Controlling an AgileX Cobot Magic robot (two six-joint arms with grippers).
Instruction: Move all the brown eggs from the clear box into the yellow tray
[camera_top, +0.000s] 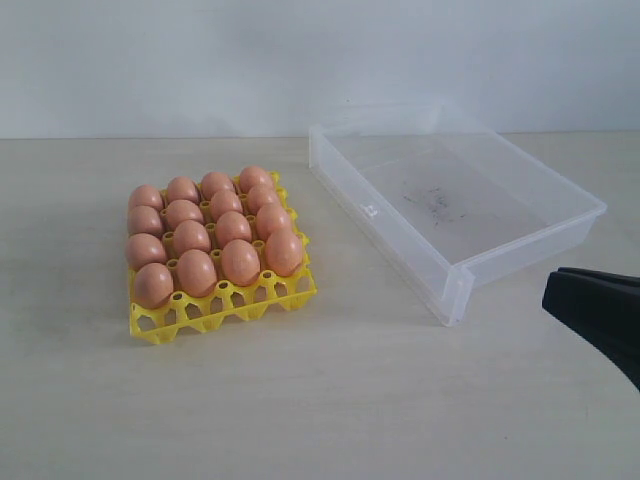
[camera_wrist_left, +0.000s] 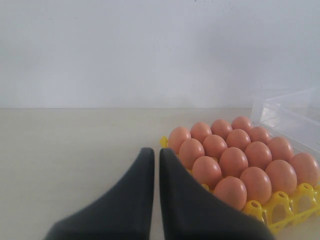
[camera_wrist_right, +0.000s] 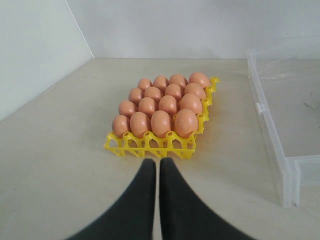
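Beige tabletop (camera_top: 330, 400): 16 brown eggs (camera_top: 233, 228) sitting in yellow tray (camera_top: 215, 315); clear box (camera_top: 470, 215) lying empty. L gripper (camera_wrist_left: 152, 152), R gripper (camera_wrist_right: 152, 162) resting pinched closed, holding nothing. Risk: arm swing clipping tray, jolting eggs.

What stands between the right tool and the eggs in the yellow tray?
Nothing visible. Only bare table lies between the shut right tool and the yellow tray holding the brown eggs; the clear box stands aside.

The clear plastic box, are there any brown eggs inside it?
No, the clear plastic box shows only scuffs; the brown eggs sit in the yellow plastic tray.
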